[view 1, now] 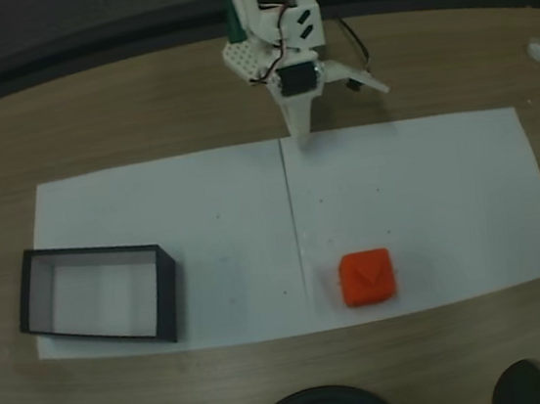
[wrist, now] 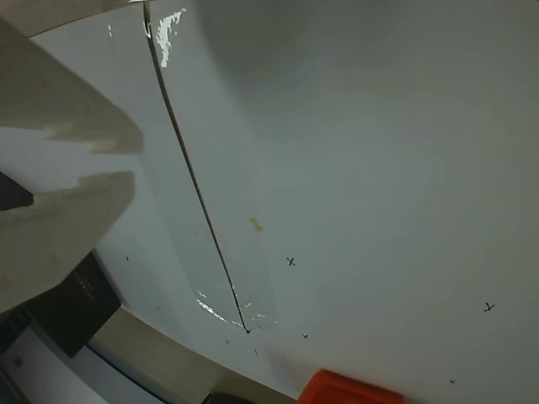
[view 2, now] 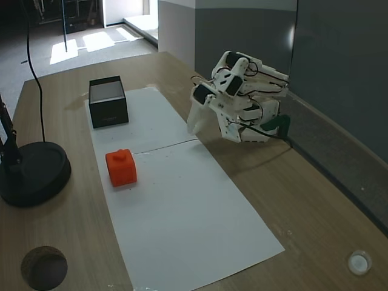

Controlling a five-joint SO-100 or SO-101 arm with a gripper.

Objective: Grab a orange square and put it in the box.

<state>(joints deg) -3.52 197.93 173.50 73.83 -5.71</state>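
The orange square (view 1: 366, 277) lies on the white paper, right of the seam between the two sheets; it also shows in another fixed view (view 2: 121, 168) and at the bottom edge of the wrist view (wrist: 349, 389). The box (view 1: 97, 294), black-walled with a pale floor, stands open at the paper's left end (view 2: 108, 100); one dark corner of it (wrist: 72, 307) shows in the wrist view. My gripper (view 1: 301, 134) hangs folded back near the arm's base at the paper's far edge (view 2: 194, 126), well away from both. Its white fingers (wrist: 59, 227) sit nearly together, with nothing between them.
A round black stand base (view 2: 30, 173) sits on the wooden table beside the paper, close to the square's side. A dark hole (view 2: 43, 267) and a small white cap (view 2: 359, 262) mark the table's outer parts. The paper (view 1: 427, 193) is marked with small crosses.
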